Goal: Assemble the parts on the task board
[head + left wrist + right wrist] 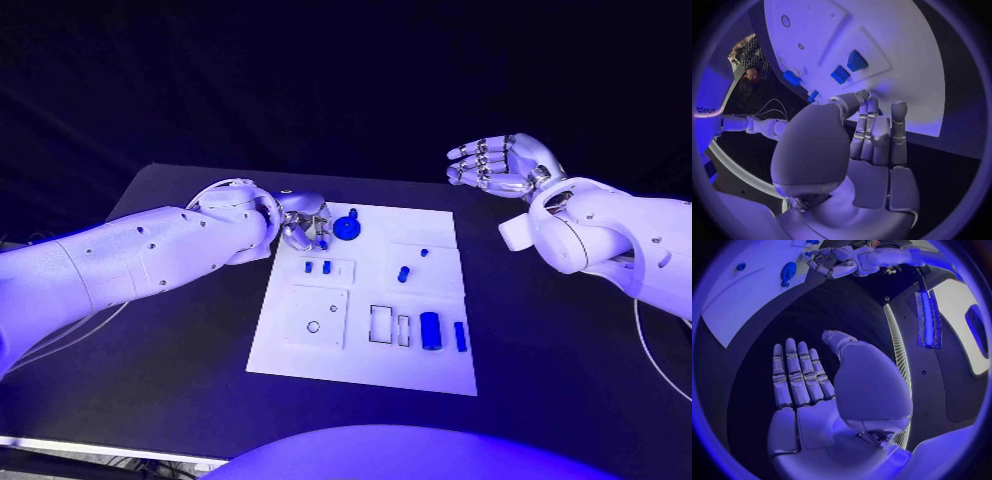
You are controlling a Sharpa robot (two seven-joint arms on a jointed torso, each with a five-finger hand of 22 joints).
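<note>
The white task board (433, 372) lies mid-table, and it also appears in the left wrist view (898, 55) and the right wrist view (742, 300). A round blue part (348, 228) stands at its far left corner, seen too from the right wrist (787, 272). My left hand (302, 224) hangs just beside that part, fingers curled and most likely holding something (873, 135). Two small blue parts (317, 267) (848, 67) sit close in front of it. A blue cylinder (430, 325) and a blue bar (460, 336) lie near the board's right side. My right hand (498, 160) is raised past the far right corner, empty, with its fingers loosely curled.
Two more small blue parts (424, 253) (405, 272) sit mid-board. Rectangular slots (381, 324) and round holes (315, 326) mark the near half. Black tabletop (159, 380) surrounds the board, with its front edge at the bottom left.
</note>
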